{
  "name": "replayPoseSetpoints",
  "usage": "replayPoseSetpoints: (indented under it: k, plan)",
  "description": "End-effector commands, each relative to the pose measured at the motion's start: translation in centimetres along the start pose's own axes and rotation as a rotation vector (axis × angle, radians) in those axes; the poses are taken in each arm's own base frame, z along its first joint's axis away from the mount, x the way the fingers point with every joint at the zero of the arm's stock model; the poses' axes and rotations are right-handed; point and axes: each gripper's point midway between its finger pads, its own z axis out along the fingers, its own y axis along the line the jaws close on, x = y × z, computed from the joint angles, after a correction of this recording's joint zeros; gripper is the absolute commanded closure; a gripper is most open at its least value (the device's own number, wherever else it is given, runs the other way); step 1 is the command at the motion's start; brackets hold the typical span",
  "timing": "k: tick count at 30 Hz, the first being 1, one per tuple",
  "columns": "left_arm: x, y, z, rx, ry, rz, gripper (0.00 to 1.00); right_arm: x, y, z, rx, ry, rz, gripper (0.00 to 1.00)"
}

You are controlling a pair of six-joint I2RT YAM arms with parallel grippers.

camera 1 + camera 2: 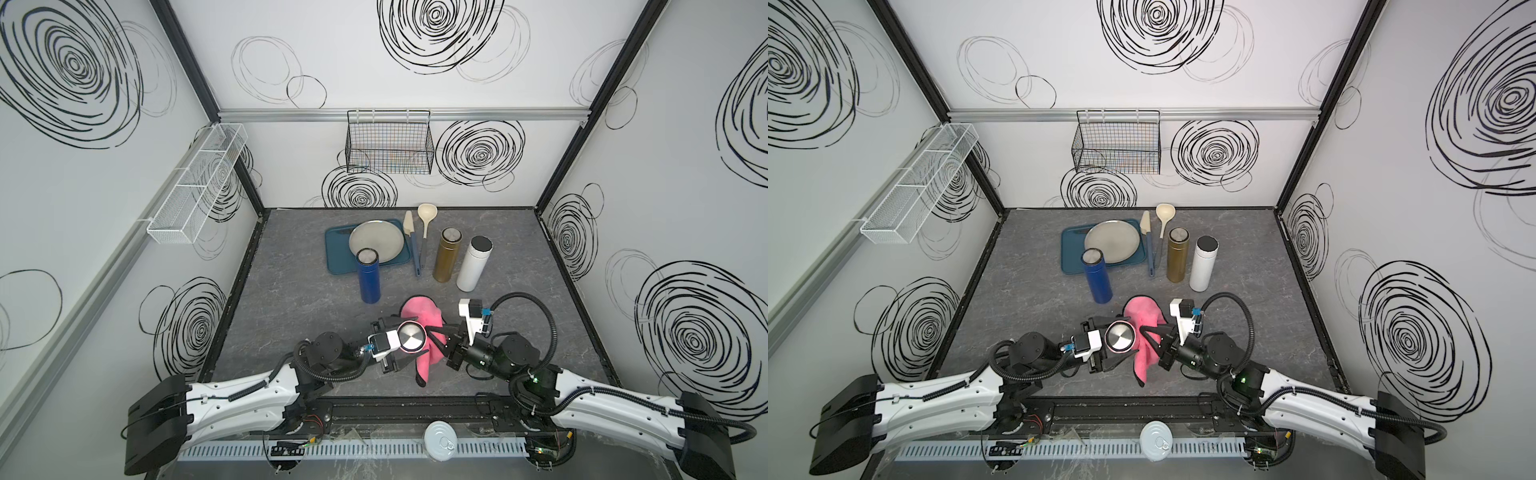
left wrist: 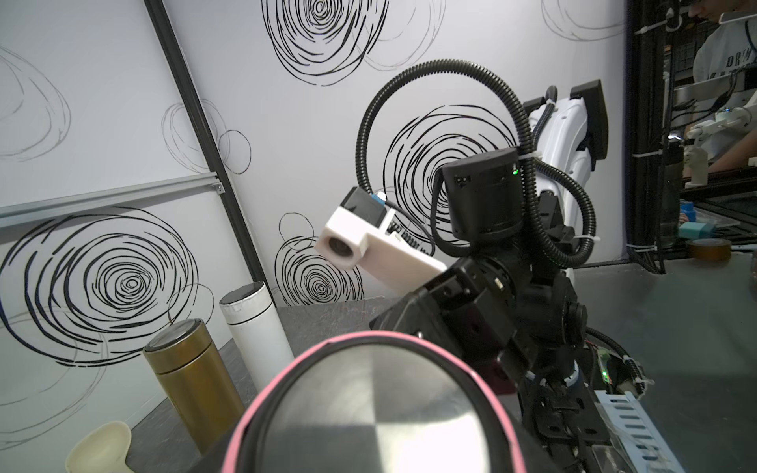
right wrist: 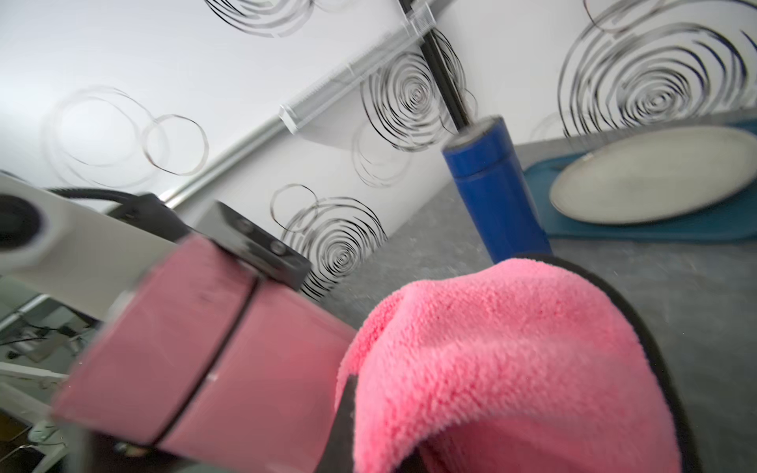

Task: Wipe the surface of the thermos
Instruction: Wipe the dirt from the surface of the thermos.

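Pink cylindrical thermos with a brushed steel lid [image 1: 410, 337] is held upright at the front of the grey marbled surface [image 1: 291, 311]; whether its base rests there is hidden. The left pincer [image 1: 394, 345] is clamped on its body from both sides. Just beside it, the right pincer [image 1: 437, 341] is pinched tight on a pink fluffy microfibre cloth with dark edging [image 1: 419, 316], bunched next to the thermos wall. In the blurred right wrist view the two look to meet low down, but contact is uncertain. I judge the wiping barely begun or under way: thermos and cloth are both in hand, yet nothing shows how much wall is covered. Farther back stand a blue metal thermos [image 1: 369, 276], a gold metal thermos [image 1: 446, 255] and a white thermos with a black lid [image 1: 473, 264].
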Motion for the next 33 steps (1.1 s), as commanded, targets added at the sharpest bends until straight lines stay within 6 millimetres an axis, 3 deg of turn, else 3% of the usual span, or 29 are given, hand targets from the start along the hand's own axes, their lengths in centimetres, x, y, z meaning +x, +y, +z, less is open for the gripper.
replayPoseSetpoints:
  k: [1,9,12,18,21,23,29,33]
  plan:
    - [-4.8,0.7,-0.5,-0.029,-0.175,0.063,1.0,-1.3,2.4,-0.1,-0.102,-0.036,-0.008,1.0]
    - [-4.9,-0.2,-0.8,0.008,-0.189,0.124,1.0,5.1,-4.8,-0.5,0.099,0.059,0.11,1.0]
    - [-4.6,-1.2,-1.0,0.048,-0.196,0.201,1.0,4.7,-4.2,-0.2,0.089,0.072,0.093,1.0]
    - [-3.5,-2.4,-1.4,0.099,-0.199,0.352,1.0,-0.4,0.5,0.3,-0.04,0.006,0.001,1.0]
    - [-3.3,-2.7,-1.2,0.136,-0.179,0.366,1.0,-1.1,1.6,0.2,-0.091,-0.013,-0.009,1.0]
    - [-3.1,-3.0,-1.2,0.158,-0.179,0.375,1.0,-0.3,0.9,0.3,-0.075,-0.006,-0.004,1.0]
    - [-2.3,-3.7,-1.1,0.216,-0.173,0.404,1.0,3.9,-4.6,-0.1,0.083,0.049,0.067,1.0]
    - [-1.5,-4.4,-1.0,0.279,-0.163,0.431,1.0,3.2,-4.2,-0.1,0.076,0.049,0.051,1.0]
